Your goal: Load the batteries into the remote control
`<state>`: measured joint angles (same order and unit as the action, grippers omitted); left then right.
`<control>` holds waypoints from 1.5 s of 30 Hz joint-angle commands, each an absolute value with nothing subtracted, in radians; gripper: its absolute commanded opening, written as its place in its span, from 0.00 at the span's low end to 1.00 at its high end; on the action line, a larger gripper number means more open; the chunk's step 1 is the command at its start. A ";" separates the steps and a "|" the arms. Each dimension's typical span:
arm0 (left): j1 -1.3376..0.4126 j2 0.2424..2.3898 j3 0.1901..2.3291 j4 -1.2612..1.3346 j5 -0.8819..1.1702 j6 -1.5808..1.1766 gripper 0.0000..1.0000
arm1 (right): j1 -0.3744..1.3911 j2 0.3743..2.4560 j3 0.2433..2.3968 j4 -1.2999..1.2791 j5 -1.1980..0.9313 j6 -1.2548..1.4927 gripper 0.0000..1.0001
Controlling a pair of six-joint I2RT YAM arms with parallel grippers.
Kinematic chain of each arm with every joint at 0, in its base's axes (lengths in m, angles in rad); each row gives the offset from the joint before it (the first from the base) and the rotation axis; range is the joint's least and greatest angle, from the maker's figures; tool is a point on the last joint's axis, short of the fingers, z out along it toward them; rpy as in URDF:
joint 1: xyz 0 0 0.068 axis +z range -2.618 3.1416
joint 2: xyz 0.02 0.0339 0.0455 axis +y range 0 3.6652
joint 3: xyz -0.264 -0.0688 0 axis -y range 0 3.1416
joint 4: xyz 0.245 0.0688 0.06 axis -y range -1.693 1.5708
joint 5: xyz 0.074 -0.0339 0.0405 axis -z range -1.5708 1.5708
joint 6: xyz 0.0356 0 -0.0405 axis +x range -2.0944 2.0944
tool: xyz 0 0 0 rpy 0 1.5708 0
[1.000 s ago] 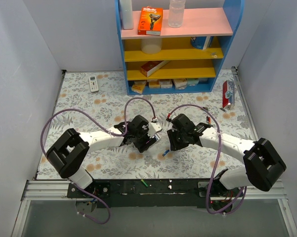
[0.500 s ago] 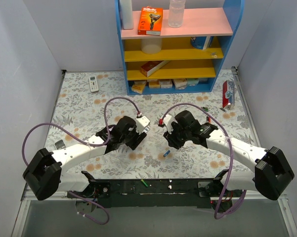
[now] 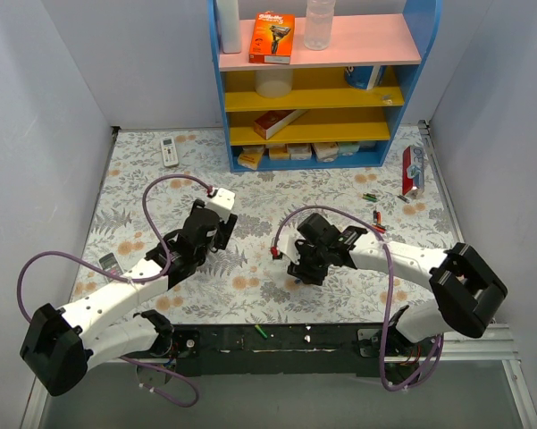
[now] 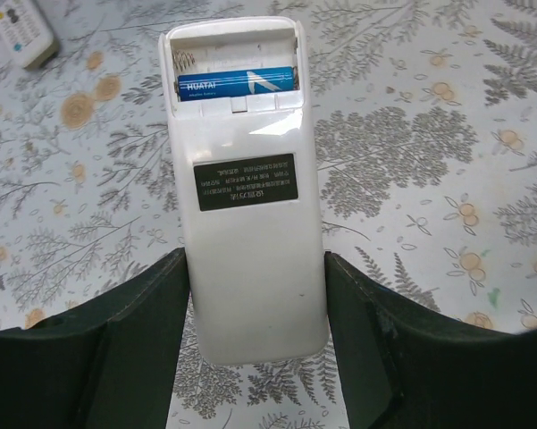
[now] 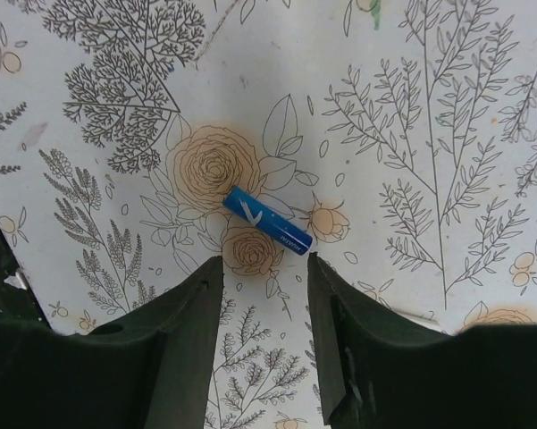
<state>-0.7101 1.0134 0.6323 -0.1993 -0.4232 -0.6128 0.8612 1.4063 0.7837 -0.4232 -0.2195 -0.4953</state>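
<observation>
Remote control point(image 4: 246, 206) clamped in left tool point(image 4: 255, 268), right tool point(image 5: 264, 268) apart over blue battery point(image 5: 267, 220) — details only wrist views show.

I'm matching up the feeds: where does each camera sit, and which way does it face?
Top: above and behind the bases, looking down on table and shelf; both arms show.
Left wrist: rides the left arm, looks along left gripper at the clamped remote.
Right wrist: rides the right arm, looks down past right gripper at a battery.
Shared: top and left wrist show the second remote.
</observation>
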 commanded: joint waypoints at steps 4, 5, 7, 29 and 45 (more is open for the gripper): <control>-0.677 0.970 0.638 -0.135 -0.563 -0.634 0.09 | 0.913 1.463 0.847 -0.448 -0.155 -0.560 0.48; -0.676 0.966 0.638 -0.132 -0.564 -0.634 0.09 | 0.917 1.468 0.853 -0.448 -0.150 -0.561 0.48; -0.675 0.963 0.637 -0.133 -0.560 -0.632 0.09 | 0.920 1.479 0.859 -0.446 -0.143 -0.568 0.48; -0.670 0.983 0.635 -0.133 -0.482 -0.626 0.09 | 0.922 1.597 0.877 -0.480 -0.256 -0.528 0.01; -0.689 1.196 0.678 -0.146 -0.051 -0.609 0.13 | 0.707 1.294 0.821 -0.293 -0.101 -0.063 0.01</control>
<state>-0.6765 1.1473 0.6361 -0.1493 -0.1940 -0.6136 0.7815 1.3998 0.8421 -0.3687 -0.1219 -0.2382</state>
